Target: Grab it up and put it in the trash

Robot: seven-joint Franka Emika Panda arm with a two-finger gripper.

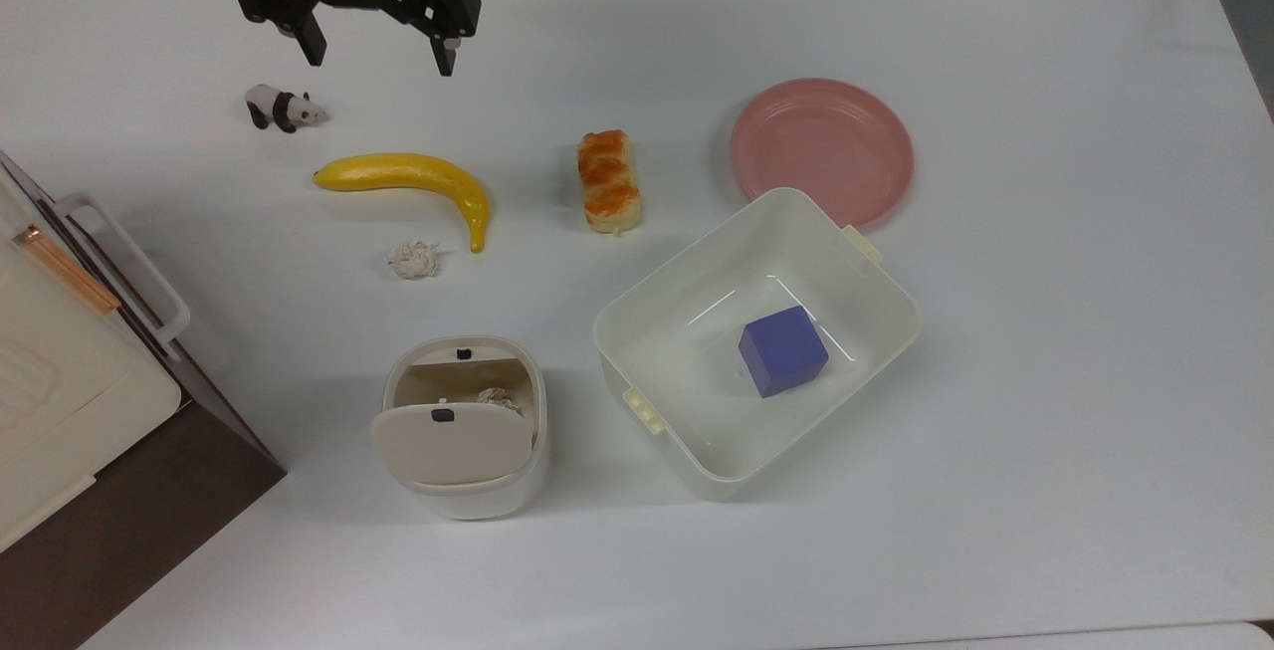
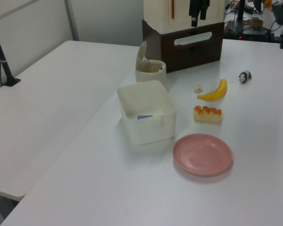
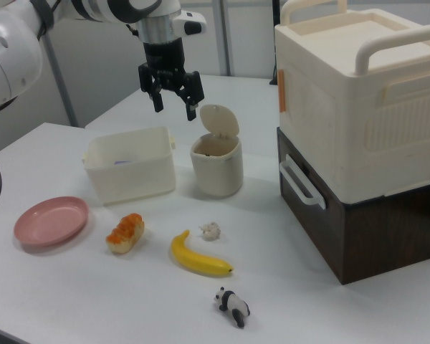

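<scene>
Jaws spread wide and empty in the top view: my gripper hangs with black fingers touching nothing. Below them lie a glossy panda figurine and a smooth curved banana; the crumpled, off-white tissue wad sits just beyond the banana's tip, well apart from me. Farther still stands the rounded cream bin, flap raised. In the right view, my gripper hovers high above the table, beside the bin, the wad far beneath.

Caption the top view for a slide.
Open gripper poised high above the table; tissue wad lies beside banana, open-lidded trash bin waiting.
</scene>
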